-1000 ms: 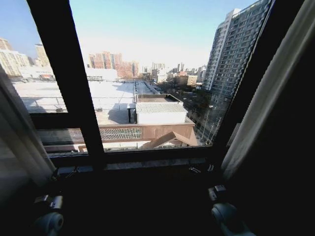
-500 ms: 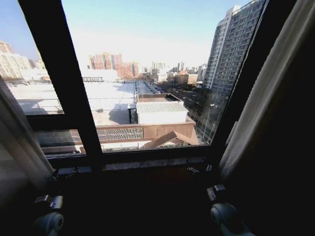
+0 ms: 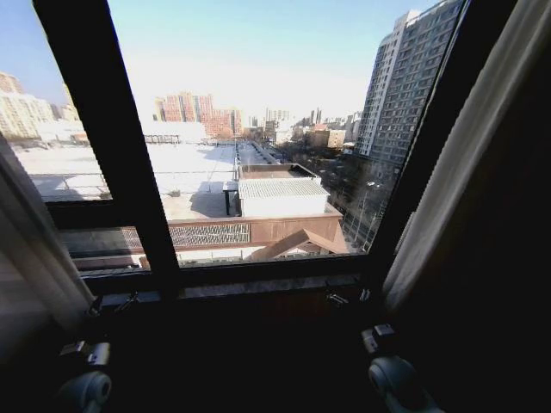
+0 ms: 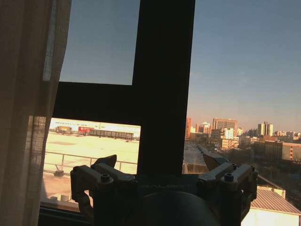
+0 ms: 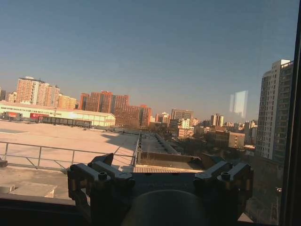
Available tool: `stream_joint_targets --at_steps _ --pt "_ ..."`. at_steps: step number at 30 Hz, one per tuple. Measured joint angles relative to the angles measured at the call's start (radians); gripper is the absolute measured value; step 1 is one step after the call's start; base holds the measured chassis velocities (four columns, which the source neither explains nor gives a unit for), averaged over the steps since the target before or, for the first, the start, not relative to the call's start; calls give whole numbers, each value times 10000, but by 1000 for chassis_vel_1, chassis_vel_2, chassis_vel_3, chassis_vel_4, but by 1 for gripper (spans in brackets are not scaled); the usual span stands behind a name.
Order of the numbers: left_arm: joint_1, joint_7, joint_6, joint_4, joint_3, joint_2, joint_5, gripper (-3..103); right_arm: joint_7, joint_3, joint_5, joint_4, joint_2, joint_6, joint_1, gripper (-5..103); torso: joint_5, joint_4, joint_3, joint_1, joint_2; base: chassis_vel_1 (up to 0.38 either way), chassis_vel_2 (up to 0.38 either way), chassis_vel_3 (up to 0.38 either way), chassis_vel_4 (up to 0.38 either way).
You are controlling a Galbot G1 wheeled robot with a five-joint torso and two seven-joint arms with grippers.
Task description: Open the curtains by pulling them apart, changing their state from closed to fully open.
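Curtains drawn apart — left panel (image 3: 39, 249) bunched at the left edge of the window, right panel (image 3: 465, 163) gathered at the right, the black window frame (image 3: 112, 146) and city rooftops exposed between them. Left gripper (image 4: 162, 172) and right gripper (image 5: 157, 169) sit low before the sill — fingers spread, holding nothing.

Cream-beige curtains (image 3: 456, 181), black window frame (image 3: 129, 163)

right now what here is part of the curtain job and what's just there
Job:
left curtain, bunched aside
right curtain, bunched aside
left gripper, open, empty
right gripper, open, empty

Just there:
window frame
window sill
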Motion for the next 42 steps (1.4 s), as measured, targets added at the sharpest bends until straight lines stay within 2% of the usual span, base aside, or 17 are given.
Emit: stream_joint_targets --at_steps 12,22,27,30,35,38,42 --pt "-1 0 0 0 0 0 0 100 -2 5 -8 -10 2 0 1 100 1 -1 1 3 -2 103 -5 -76 0" --pt "0 0 0 0 0 0 0 100 -2 3 -12 -11 3 1 0 100 -1 2 -3 -3 2 360 86 -355 -81" --pt "1 -4 0 0 -2 0 0 100 -4 2 -12 -11 4 4 2 100 -3 4 -3 -5 4 337 304 -338 -252" --pt "-2 -3 0 0 -1 0 0 100 -3 3 -12 -12 4 5 2 100 8 -6 -1 -1 1 296 327 -323 -369" --pt "-3 -2 0 0 0 0 0 100 -3 3 -12 -12 3 7 5 100 -6 1 2 6 -2 300 349 -302 -383" --pt "-2 -2 0 0 -1 0 0 100 -3 2 -13 -12 4 10 4 100 3 3 1 6 -1 334 391 -316 -390" --pt "-1 -3 0 1 -2 2 0 100 -3 1 -12 -11 6 11 4 100 -6 2 0 6 -1 272 313 -267 -296"
